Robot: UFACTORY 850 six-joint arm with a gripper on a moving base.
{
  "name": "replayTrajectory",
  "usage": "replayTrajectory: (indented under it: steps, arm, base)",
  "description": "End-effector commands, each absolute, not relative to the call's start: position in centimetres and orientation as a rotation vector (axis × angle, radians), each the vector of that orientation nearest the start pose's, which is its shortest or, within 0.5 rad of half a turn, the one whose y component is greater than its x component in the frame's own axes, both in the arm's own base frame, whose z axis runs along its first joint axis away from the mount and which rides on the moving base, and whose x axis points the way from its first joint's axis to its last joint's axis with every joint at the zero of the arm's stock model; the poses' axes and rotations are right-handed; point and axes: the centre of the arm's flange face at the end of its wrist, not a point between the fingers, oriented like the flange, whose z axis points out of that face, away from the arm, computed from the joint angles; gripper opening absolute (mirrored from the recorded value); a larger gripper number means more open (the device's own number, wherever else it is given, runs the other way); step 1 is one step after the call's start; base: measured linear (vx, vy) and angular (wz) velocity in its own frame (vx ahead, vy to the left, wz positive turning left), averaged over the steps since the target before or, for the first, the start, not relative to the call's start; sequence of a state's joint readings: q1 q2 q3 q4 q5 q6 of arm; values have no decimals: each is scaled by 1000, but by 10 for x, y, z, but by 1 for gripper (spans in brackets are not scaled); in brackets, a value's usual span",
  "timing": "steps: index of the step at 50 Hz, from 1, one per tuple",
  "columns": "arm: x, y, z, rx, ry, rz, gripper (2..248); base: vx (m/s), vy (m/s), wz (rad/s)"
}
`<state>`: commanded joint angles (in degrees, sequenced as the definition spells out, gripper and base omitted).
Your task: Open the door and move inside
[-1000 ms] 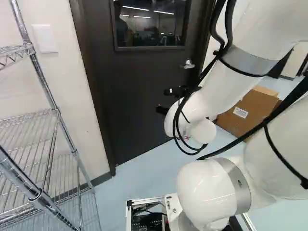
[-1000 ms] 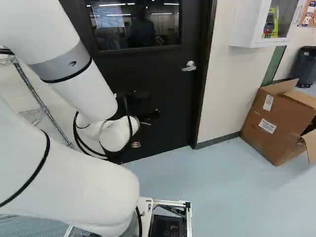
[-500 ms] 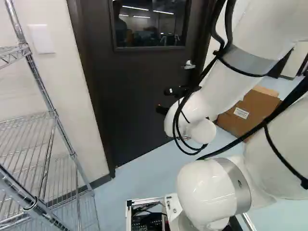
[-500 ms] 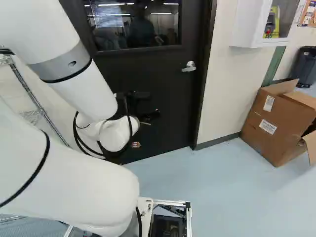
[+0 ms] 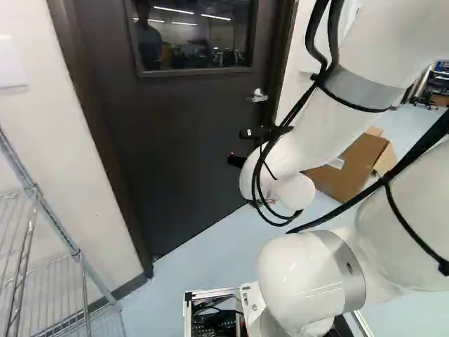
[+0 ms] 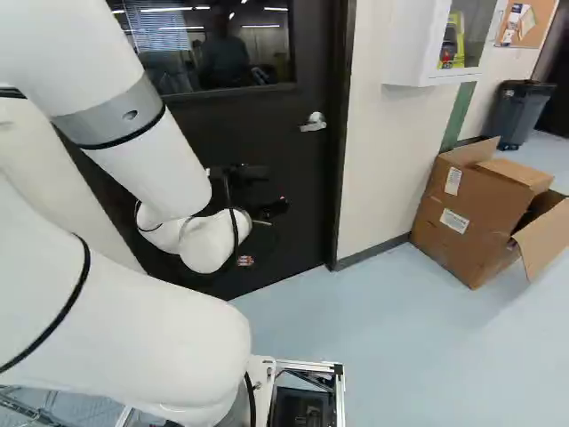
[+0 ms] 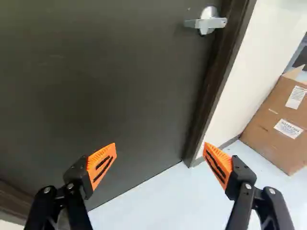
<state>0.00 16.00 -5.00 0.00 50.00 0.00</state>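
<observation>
The door (image 7: 105, 86) looks smooth, matt — its handle (image 7: 207, 23) is glossy metal; near the door, the box (image 6: 444, 245) is matt cardboard.

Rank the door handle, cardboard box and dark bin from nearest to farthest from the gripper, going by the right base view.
1. Door handle: on the door, left of the box in that view.
2. Cardboard box: right of the door.
3. Dark bin: behind the box.
</observation>
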Motion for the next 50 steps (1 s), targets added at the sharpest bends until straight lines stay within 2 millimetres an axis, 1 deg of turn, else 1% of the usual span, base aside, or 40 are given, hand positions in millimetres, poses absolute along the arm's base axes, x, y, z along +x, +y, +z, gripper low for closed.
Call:
replayTrajectory:
  steps: [16, 34, 50]
  arm:
    - [270, 0, 366, -2558, 0, -1824, 247]
    - [270, 0, 366, -2558, 0, -1824, 247]
    - [272, 0, 366, -2558, 0, -1823, 247]
  base:
    - [149, -87, -254]
    - [146, -3, -25]
    - [90, 0, -12]
